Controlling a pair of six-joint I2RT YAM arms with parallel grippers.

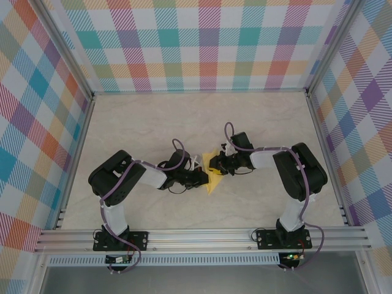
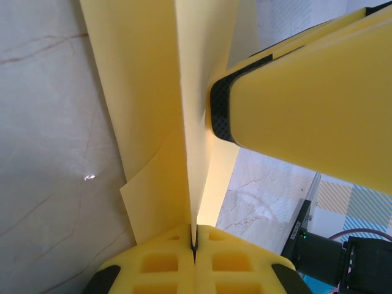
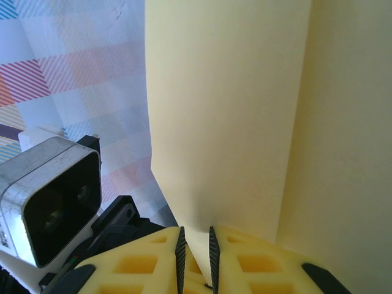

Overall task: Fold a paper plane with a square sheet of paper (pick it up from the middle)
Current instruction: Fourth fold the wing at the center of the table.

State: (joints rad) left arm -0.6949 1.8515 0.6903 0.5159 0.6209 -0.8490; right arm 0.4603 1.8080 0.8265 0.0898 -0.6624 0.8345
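square sheet of paper [image 1: 212,174] is mid-fold, partly creased, held between the arms over mid-bench [image 1: 184,122]. Left end effector [image 2: 193,245] is clenched on one edge, right end effector [image 3: 196,250] is part open at the paper. Next, I'd judge, you need one side to release and regrip for the next crease

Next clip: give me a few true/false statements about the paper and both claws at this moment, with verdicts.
1. The left claw is shut on the paper. True.
2. The paper is blue. False: it is yellow.
3. The right claw grips the paper too. False: it is part open.
4. The paper is one flat, unfolded sheet. False: it is folded, with layers showing in the left wrist view.
5. The claws sit at opposite ends of the table. False: they meet near its middle.
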